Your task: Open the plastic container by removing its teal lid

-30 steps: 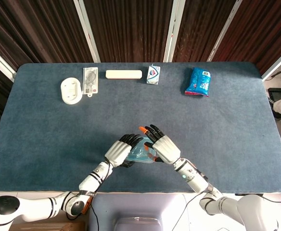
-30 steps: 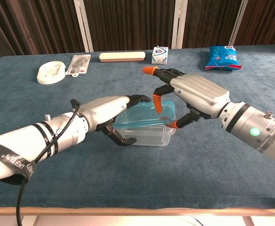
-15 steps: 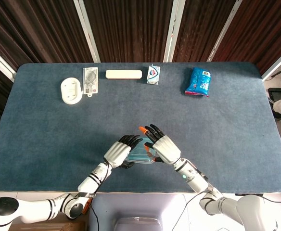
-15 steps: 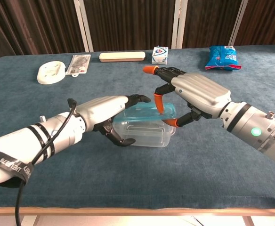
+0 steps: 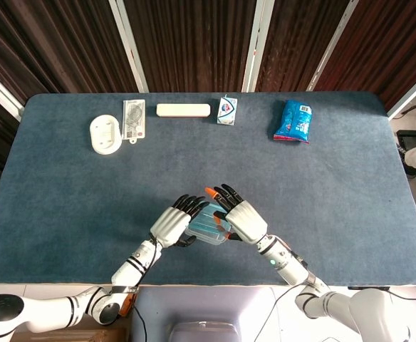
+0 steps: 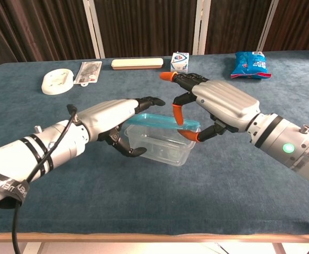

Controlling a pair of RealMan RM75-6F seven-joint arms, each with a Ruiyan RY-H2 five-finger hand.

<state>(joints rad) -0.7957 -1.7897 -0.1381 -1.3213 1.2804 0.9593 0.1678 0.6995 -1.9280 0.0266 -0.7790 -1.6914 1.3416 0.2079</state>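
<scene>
Lid's peeling up but isn't off yet

The right hand (image 6: 220, 106) is pinching the right edge of the teal lid (image 6: 162, 120), while the left hand (image 6: 112, 119) is gripping the clear plastic container (image 6: 162, 144) from its left side, near the front-middle of the table (image 6: 144, 211). The lid is sitting tilted and looks partly unseated; I'd say it's lacking only the full lift clear.
</scene>
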